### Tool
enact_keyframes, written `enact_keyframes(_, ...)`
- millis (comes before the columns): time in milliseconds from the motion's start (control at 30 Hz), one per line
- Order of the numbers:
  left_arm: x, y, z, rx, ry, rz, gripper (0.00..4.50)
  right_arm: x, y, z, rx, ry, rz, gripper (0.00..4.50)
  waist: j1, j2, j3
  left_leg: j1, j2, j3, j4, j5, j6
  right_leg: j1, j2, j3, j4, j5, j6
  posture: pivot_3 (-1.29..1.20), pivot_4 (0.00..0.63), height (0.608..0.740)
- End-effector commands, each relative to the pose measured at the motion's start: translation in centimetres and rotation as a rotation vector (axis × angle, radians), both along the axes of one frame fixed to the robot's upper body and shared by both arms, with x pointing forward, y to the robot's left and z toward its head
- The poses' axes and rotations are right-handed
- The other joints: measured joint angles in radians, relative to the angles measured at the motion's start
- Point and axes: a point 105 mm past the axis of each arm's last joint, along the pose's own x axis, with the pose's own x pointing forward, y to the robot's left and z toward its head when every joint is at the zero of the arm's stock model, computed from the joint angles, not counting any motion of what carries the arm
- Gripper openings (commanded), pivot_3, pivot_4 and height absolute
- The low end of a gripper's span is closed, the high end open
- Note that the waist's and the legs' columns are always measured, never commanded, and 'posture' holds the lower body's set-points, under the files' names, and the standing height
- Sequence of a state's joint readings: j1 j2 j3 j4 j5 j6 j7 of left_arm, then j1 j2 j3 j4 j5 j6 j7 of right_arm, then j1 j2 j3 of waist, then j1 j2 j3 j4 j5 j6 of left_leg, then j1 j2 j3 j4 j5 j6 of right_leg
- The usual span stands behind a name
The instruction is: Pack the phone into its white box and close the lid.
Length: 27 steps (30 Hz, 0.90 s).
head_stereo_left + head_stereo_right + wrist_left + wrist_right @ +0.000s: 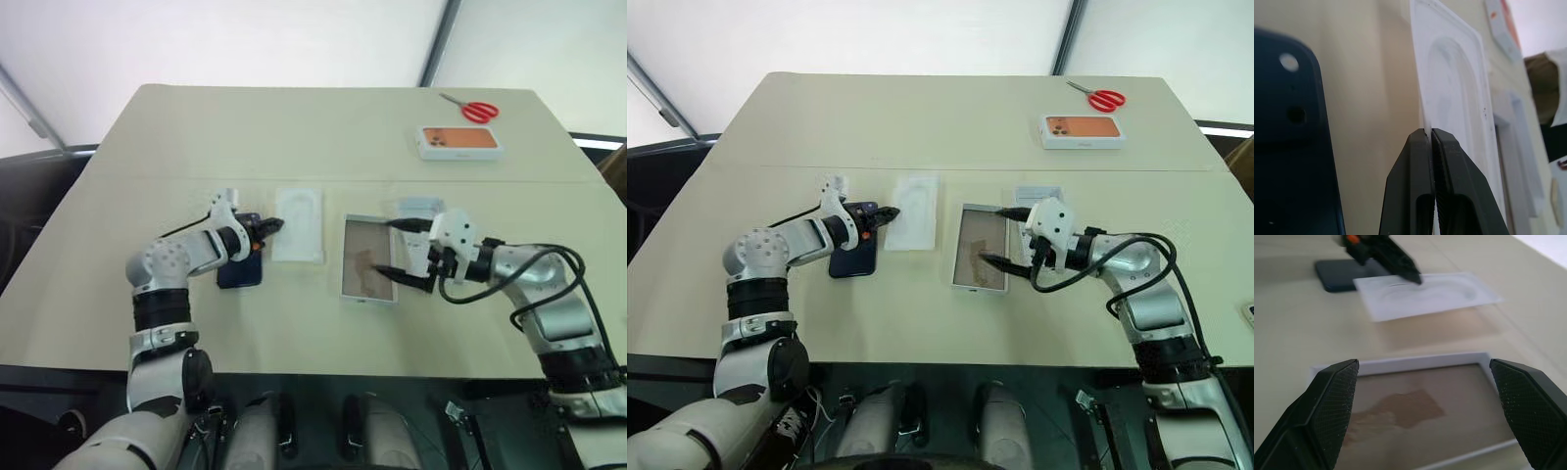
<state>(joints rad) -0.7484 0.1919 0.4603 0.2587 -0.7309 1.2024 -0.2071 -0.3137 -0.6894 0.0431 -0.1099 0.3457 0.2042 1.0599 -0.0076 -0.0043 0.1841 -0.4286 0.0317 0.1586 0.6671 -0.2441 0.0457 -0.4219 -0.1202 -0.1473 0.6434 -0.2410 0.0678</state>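
Navy phone (pixel 241 266) lies just beside L tool (pixel 274 225), under its arm.

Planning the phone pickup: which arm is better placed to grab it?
Left. The left hand is shut at the insert edge, right beside the phone. The right hand hangs open over the white box, farther off.

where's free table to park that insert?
Free: the wide far half of the table, left of the scissors and orange-print box; also the near strip in front of the white box. Crowded: the middle row, phone, insert, white box and both grippers close together.
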Motion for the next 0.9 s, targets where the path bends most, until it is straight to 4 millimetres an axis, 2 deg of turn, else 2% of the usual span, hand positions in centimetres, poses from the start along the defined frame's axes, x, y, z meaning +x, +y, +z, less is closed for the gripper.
enact_keyframes(33, 0.3, 0.6, 3.2, -0.030, -0.122, 0.033, 0.02, -1.7, 1.1, -0.8, -0.062, 0.013, 0.083, 4.50, 0.000, 0.000, 0.000, 0.000, 0.000, 0.000, 0.000, 0.000, 0.000, 0.000, 0.000, 0.000, 0.000, 0.000, 0.000, 0.00, 0.150, 0.738)
enact_keyframes(167, 0.3, 0.7, 3.5, -0.042, -0.131, 0.044, 0.02, -1.5, 0.9, -3.8, -0.226, 0.011, 0.086, 4.50, 0.000, -0.001, 0.000, 0.000, 0.000, 0.000, 0.000, 0.000, 0.000, 0.000, 0.000, 0.000, 0.000, 0.000, 0.000, 0.00, 0.150, 0.738)
enact_keyframes(267, 0.3, 0.5, 3.9, -0.047, -0.144, 0.042, 0.02, -1.6, 0.9, -4.8, -0.249, 0.028, 0.099, 4.50, 0.000, -0.001, 0.000, 0.000, 0.000, 0.000, 0.000, 0.000, 0.000, 0.000, 0.001, 0.000, 0.000, 0.000, 0.000, 0.00, 0.150, 0.738)
enact_keyframes(300, 0.4, 0.5, 3.9, -0.050, -0.146, 0.045, 0.00, -1.6, 0.9, -4.9, -0.252, 0.031, 0.100, 3.98, 0.000, -0.001, 0.000, 0.000, 0.000, 0.000, 0.000, 0.000, 0.000, 0.000, 0.001, 0.000, 0.000, 0.000, 0.000, 0.00, 0.150, 0.738)
enact_keyframes(367, 0.4, 0.5, 3.9, -0.048, -0.144, 0.049, 0.00, -1.2, 1.1, -4.8, -0.231, 0.031, 0.097, 3.33, -0.001, -0.002, 0.000, 0.000, 0.000, 0.000, 0.000, 0.000, 0.000, 0.000, 0.001, 0.000, 0.000, 0.000, 0.000, 0.00, 0.150, 0.738)
enact_keyframes(433, 0.4, 0.6, 3.7, -0.035, -0.148, 0.050, 0.00, -1.1, 1.3, -4.7, -0.224, 0.022, 0.102, 2.22, -0.002, -0.002, 0.000, 0.000, 0.000, 0.000, 0.000, 0.000, 0.000, 0.000, 0.001, 0.000, 0.000, 0.000, 0.000, 0.00, 0.150, 0.738)
enact_keyframes(533, 0.4, 0.4, 3.7, -0.038, -0.146, 0.045, 0.00, -0.8, 1.3, -4.3, -0.209, 0.019, 0.100, 0.78, -0.001, -0.002, 0.000, 0.000, 0.000, 0.000, 0.000, 0.000, 0.000, 0.000, 0.001, 0.000, 0.000, 0.000, 0.000, 0.00, 0.150, 0.738)
enact_keyframes(600, 0.4, 0.3, 3.7, -0.041, -0.148, 0.044, 0.00, -0.7, 1.3, -4.4, -0.211, 0.014, 0.099, 0.12, 0.000, -0.002, 0.000, 0.000, 0.000, 0.000, 0.000, 0.000, 0.000, 0.000, 0.001, 0.000, 0.000, 0.000, 0.000, 0.00, 0.150, 0.738)
enact_keyframes(700, 0.5, 0.3, 3.9, -0.039, -0.165, 0.055, 0.00, -0.4, 1.8, -4.4, -0.212, -0.003, 0.107, 0.12, -0.001, -0.002, 0.000, 0.000, 0.000, 0.000, 0.000, 0.000, 0.000, 0.000, 0.001, 0.000, 0.001, 0.000, 0.000, 0.00, 0.150, 0.738)
enact_keyframes(767, 0.7, 0.2, 4.7, -0.071, -0.202, 0.064, 0.00, -0.1, 2.4, -4.4, -0.218, -0.029, 0.119, 0.12, -0.003, -0.002, 0.000, 0.000, 0.000, 0.000, 0.000, 0.000, 0.000, 0.000, 0.001, 0.000, 0.001, 0.000, 0.000, 0.00, 0.150, 0.738)
enact_keyframes(900, 0.6, -0.4, 5.6, -0.115, -0.199, 0.040, 0.00, 1.3, 4.1, -4.8, -0.251, -0.125, 0.146, 0.12, -0.004, -0.002, 0.001, 0.000, 0.000, 0.001, 0.000, 0.000, -0.001, -0.001, 0.002, 0.000, 0.001, 0.000, 0.000, 0.00, 0.150, 0.738)
